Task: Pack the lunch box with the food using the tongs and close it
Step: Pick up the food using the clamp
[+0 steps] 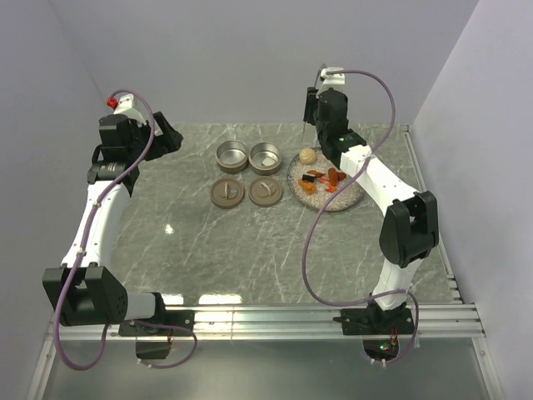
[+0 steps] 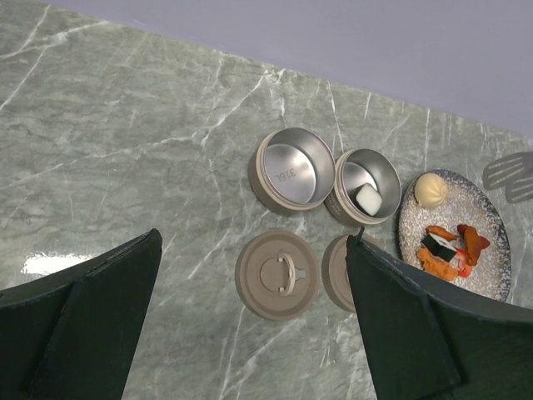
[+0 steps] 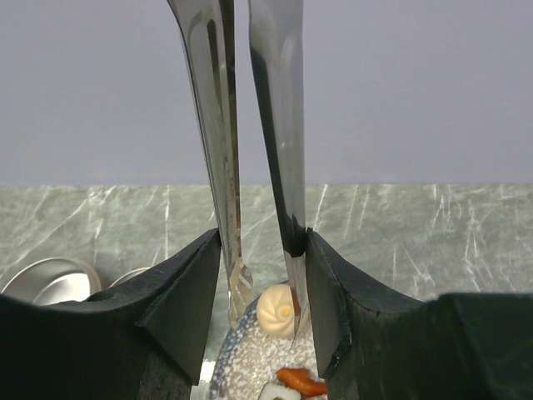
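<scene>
My right fingers (image 3: 183, 292) clamp the tongs (image 3: 279, 125) over the plate (image 1: 348, 198).
I see slim grey metal blades, tips either side of the beige ball (image 3: 277, 310) at the plate's 11 o'clock; left fingers (image 2: 92, 317) wide. Green-grey marble worktop (image 1: 250, 250), pale lilac walls (image 1: 250, 58).

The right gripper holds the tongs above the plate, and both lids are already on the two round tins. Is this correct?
Not the lids. The right gripper does hold the tongs above the plate, but both lids lie on the table in front of the two round tins, which stand open. The top external view shows this.
</scene>
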You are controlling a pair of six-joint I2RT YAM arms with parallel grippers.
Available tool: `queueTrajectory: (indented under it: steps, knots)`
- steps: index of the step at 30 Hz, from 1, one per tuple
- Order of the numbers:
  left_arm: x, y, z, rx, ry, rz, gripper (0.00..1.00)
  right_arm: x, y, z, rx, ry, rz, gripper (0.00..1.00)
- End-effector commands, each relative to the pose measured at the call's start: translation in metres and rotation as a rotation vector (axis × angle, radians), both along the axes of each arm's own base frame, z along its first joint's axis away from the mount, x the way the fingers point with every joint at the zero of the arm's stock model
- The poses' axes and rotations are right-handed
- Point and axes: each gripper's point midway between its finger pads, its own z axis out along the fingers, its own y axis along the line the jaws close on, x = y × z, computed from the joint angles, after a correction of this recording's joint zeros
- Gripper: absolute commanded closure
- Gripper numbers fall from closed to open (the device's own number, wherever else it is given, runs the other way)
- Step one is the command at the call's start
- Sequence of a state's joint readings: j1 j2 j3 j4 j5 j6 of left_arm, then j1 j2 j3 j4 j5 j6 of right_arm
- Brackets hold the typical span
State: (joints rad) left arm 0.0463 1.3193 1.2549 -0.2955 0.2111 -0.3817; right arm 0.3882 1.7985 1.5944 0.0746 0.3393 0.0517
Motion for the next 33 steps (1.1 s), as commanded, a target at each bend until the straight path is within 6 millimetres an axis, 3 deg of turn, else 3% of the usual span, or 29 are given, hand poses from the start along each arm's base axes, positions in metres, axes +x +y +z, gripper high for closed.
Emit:
queueTrajectory:
  steps: [1, 9, 19, 33]
  knots:
    - [0.003, 0.002, 0.01, 0.015, -0.031, 0.009, 0.01, 0.014, -0.011, 0.004, 0.007, -0.051, -0.037, 0.48]
    - [0.008, 0.006, 0.009, 0.024, -0.013, 0.028, 0.02, 0.029, -0.018, -0.025, 0.011, -0.011, -0.047, 0.48]
    - [0.016, 0.005, 0.003, 0.005, 0.014, 0.027, 0.03, 0.043, -0.013, -0.045, 0.033, -0.002, -0.052, 0.49]
    - [0.018, 0.003, 0.002, -0.006, 0.026, 0.026, 0.03, 0.028, -0.016, -0.081, 0.043, 0.047, -0.061, 0.49]
